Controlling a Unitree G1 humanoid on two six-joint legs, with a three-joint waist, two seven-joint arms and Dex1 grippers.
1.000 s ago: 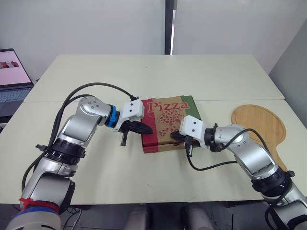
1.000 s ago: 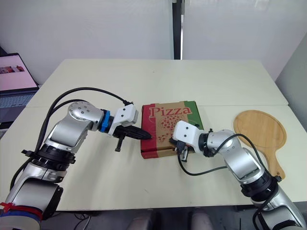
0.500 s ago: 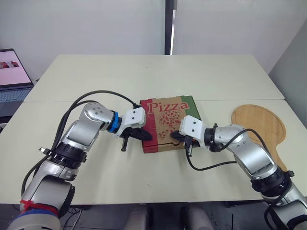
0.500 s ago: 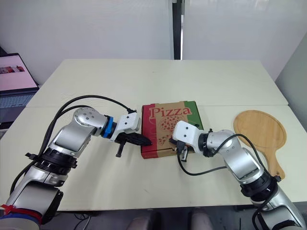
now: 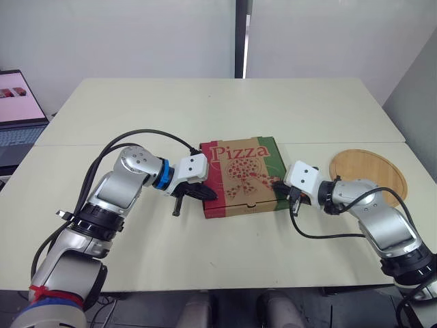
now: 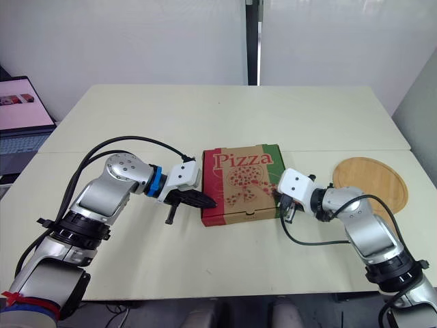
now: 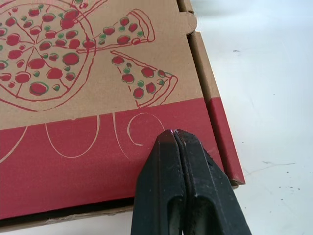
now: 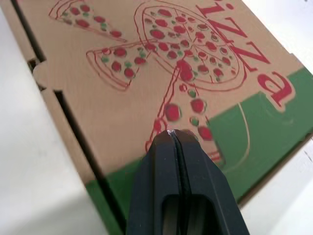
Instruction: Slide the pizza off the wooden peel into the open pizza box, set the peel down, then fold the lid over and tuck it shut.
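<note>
The shut pizza box (image 5: pixel 240 176) lies mid-worktop (image 5: pixel 205 109) between the pincers. The left pincer (image 5: pixel 209 195) is clenched empty over its red edge, the right pincer (image 5: pixel 278 183) clenched empty over its green edge, perhaps touching.

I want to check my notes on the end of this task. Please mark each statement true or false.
1. The pizza box has its lid down, with the print facing up. True.
2. The wooden peel lies on top of the box. False: it lies on the table, to the robot's right of the box and apart from it.
3. Both grippers have their fingers shut. True.
4. The left gripper is at the green band of the lid. False: it is at the red band; the right gripper is at the green one.
5. A laptop stands at the robot's far right. False: it is at the far left.
</note>
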